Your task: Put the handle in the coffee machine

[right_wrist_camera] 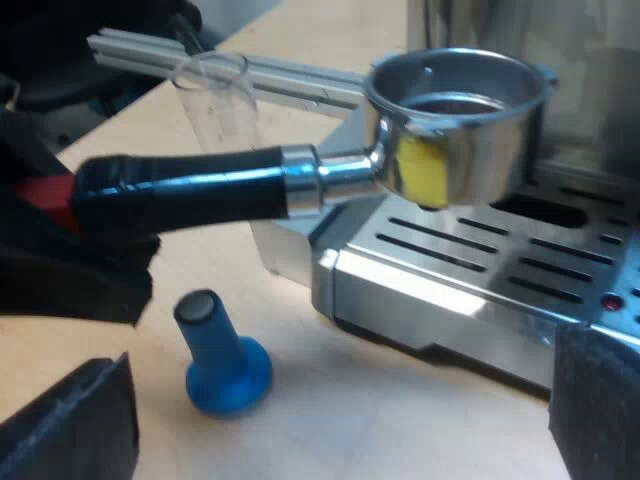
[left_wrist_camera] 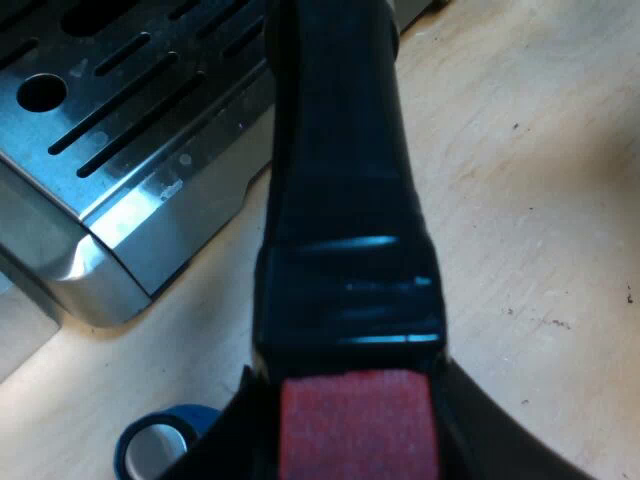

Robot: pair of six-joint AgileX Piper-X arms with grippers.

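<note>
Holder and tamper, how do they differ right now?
The holder is bare metal with a dark handle; the tamper is blue. The holder hangs level above the drip tray in my left pincer; the tamper stands free on the table. Both are close to the drip tray.

Even, bright light over pale wood and steel.
White glare streaks the glossy handle [left_wrist_camera: 340,250] and the steel tray corner of the espresso machine [left_wrist_camera: 130,215]; the blue tamper [right_wrist_camera: 225,360] throws a faint, soft shadow on the tabletop [right_wrist_camera: 400,420].

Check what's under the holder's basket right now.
The espresso machine's slotted drip tray lies below the holder's basket, with a gap. The basket covers the tray patch straight beneath it.
</note>
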